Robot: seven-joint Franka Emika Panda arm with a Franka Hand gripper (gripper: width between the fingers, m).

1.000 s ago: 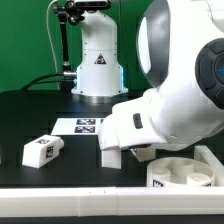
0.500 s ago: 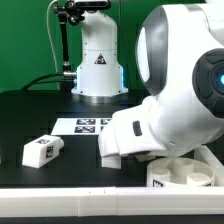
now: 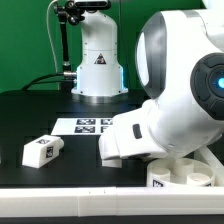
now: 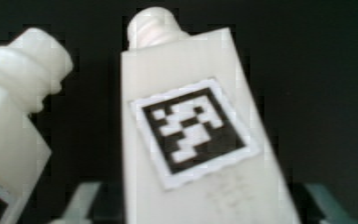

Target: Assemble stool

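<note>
In the wrist view a stool leg (image 4: 190, 125) lies right before my claw (image 4: 197, 205), its long axis pointing away from it, with a second leg (image 4: 25, 110) just beside; I cannot tell if the jaws pinch it. It is a white block with a square black-and-white tag and a ribbed end. The round seat (image 3: 185, 172) sits at the exterior view's lower right.

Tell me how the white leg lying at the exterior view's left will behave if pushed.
Blocky and lying flat, the leg would probably slide, not roll. It looks like moulded plastic: likely stiff, perhaps slippery.
</note>
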